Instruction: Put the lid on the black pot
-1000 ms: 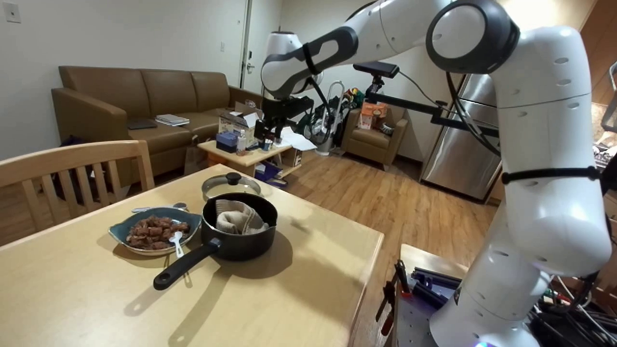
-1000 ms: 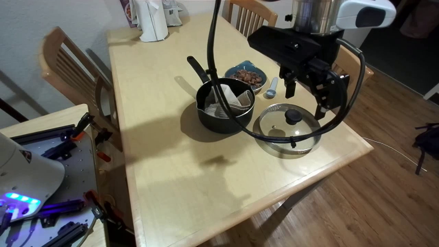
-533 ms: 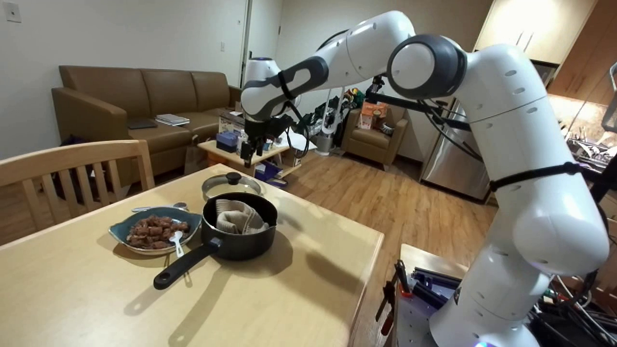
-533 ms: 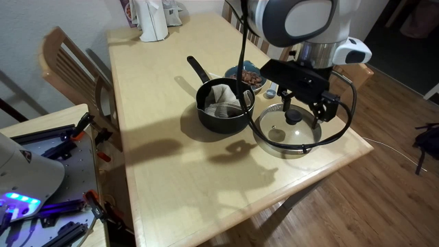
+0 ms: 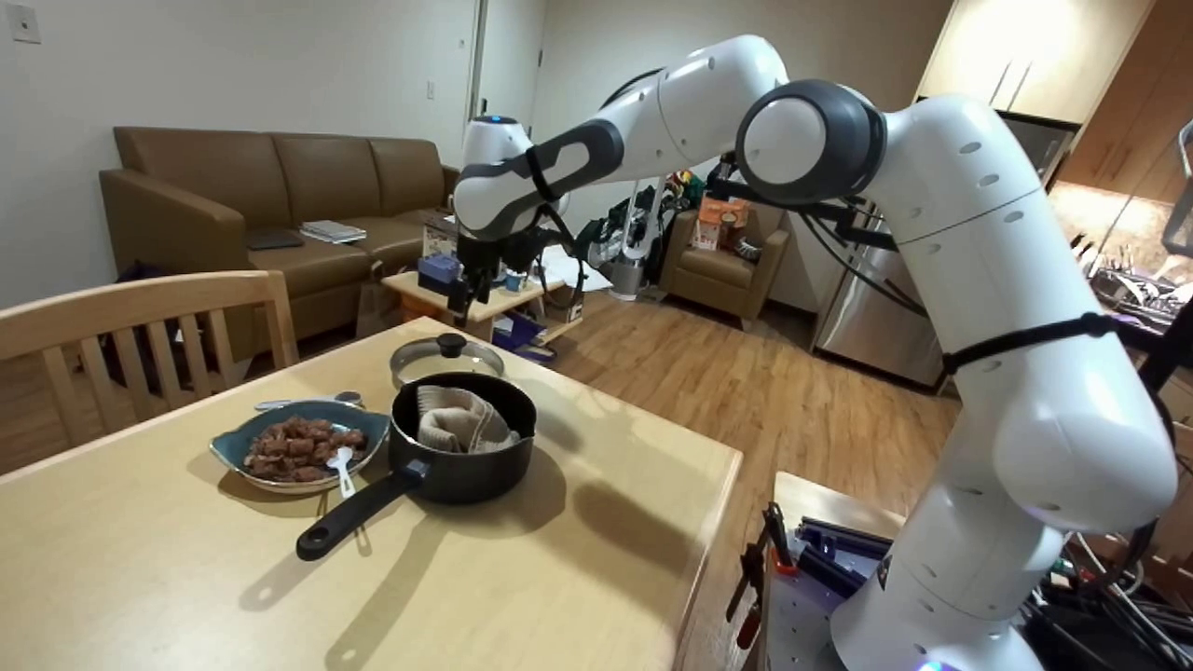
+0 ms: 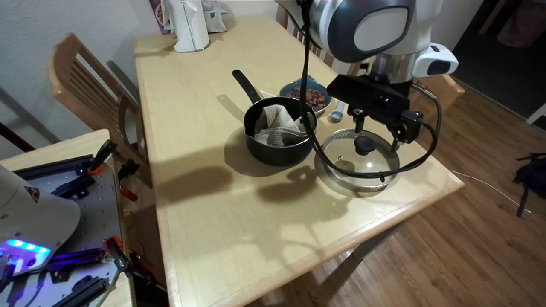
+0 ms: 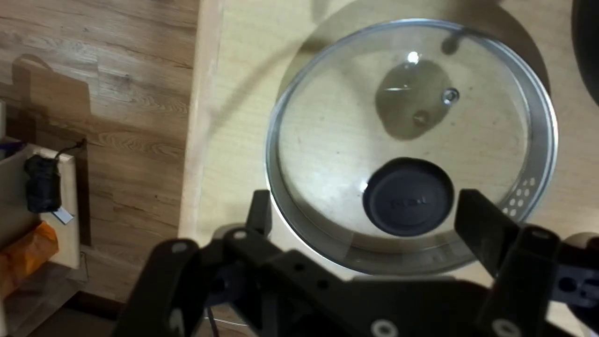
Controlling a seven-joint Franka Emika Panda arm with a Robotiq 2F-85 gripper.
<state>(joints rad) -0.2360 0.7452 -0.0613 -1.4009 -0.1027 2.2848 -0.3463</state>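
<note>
Gripper [image 6: 377, 140] lower than a second ago, nearing lid [image 6: 355, 160] | fingers [image 7: 482, 227] apart, knob [image 7: 408, 197] between them in wrist view (off-centre) | lid on table [image 6: 222, 243], just beside uncovered pot [image 6: 279, 154] | grasp likely next

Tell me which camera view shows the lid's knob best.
The wrist view: the knob shows large and unblocked, its round top in full, between the open fingers. Both exterior views show it unblocked too, but much smaller, on the lid.
</note>
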